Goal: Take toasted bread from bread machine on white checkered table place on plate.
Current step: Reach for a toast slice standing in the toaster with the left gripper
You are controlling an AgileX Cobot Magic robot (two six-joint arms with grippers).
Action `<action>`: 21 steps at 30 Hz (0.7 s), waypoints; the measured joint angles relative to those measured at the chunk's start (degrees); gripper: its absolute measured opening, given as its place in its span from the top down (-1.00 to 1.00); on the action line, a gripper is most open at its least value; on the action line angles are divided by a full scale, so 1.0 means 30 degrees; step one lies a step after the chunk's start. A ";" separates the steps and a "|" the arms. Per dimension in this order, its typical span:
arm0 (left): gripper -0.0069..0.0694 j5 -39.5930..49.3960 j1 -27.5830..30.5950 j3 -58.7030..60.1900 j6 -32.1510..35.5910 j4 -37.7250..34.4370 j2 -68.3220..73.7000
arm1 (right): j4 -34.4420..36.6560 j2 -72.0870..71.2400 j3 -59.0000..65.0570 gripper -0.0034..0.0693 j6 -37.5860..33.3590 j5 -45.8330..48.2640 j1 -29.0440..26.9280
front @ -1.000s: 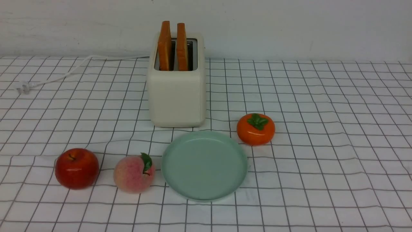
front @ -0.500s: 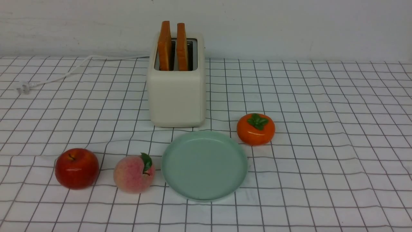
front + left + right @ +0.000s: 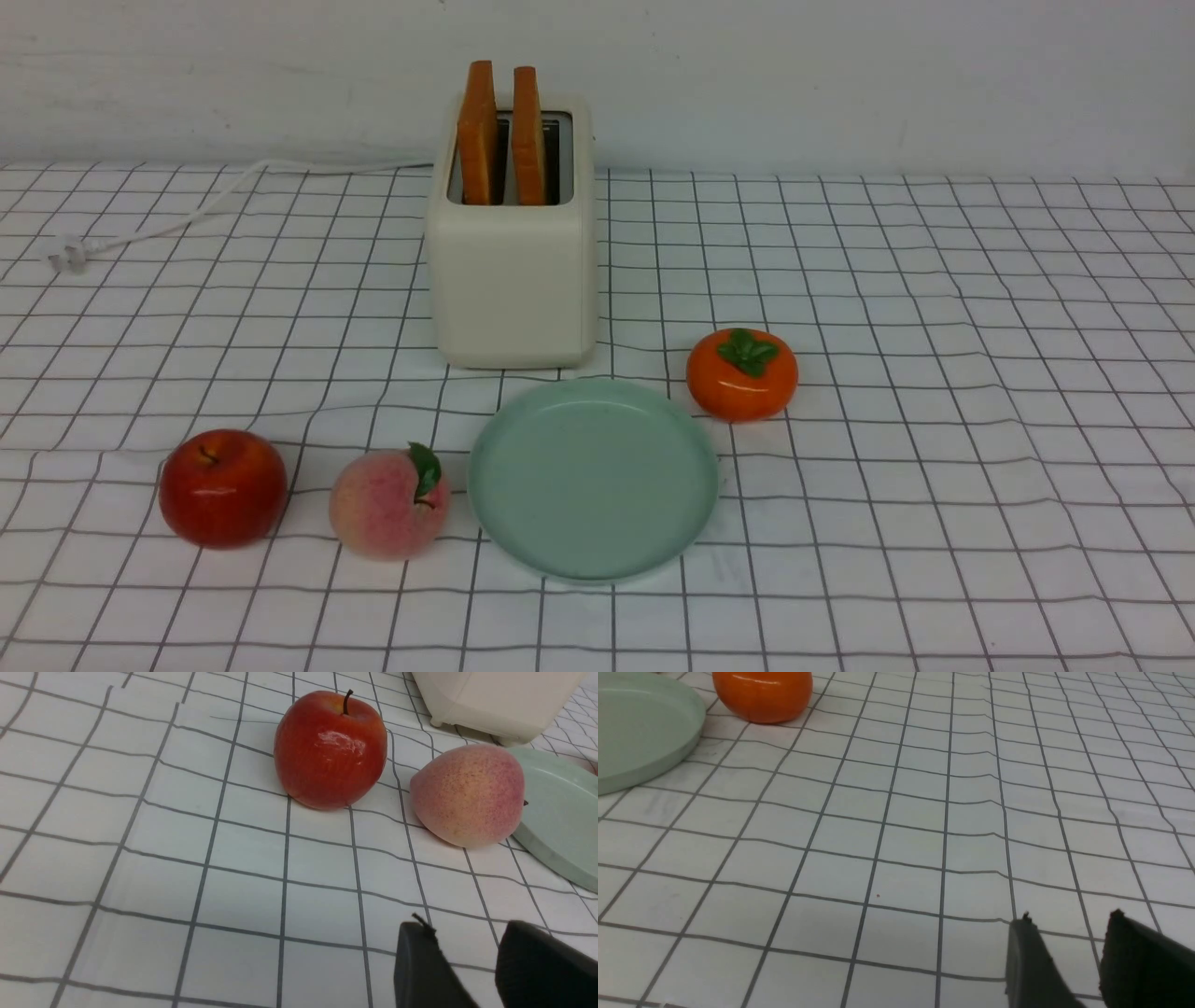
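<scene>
Two golden-tan square toast slices [image 3: 480, 131] are standing upright in slots of boxy cream-white bread machine [image 3: 513, 280], upper centre of front view. Round mint-green plate [image 3: 593, 481] is lying bare below it.

Advice for reaching: approaching from above, pinching top crust, lifting straight up.

Left gripper [image 3: 465, 926] and right gripper [image 3: 1070, 918] are hovering low over white checkered table [image 3: 934, 373], fingers slightly spread, holding nothing.

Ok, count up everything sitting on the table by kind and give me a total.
Toast slices: 2
Toaster: 1
Plate: 1
Fruit: 3 (apple, peach, persimmon)
Total: 7
</scene>
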 joint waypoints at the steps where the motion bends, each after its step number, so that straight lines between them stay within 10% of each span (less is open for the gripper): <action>1: 0.20 -0.0150 0.0000 0.0000 0.0000 0.0020 0.0000 | 0.0000 0.0000 0.0000 0.24 0.0000 0.0000 0.0000; 10: 0.20 -0.2516 0.0000 0.0000 0.0000 -0.0630 0.0000 | 0.0000 0.0000 0.0000 0.24 0.0000 0.0000 0.0000; 21: 0.20 -0.8192 0.0000 0.0000 -0.0074 -0.9670 0.0000 | 0.0000 0.0000 0.0000 0.24 0.0000 0.0000 0.0000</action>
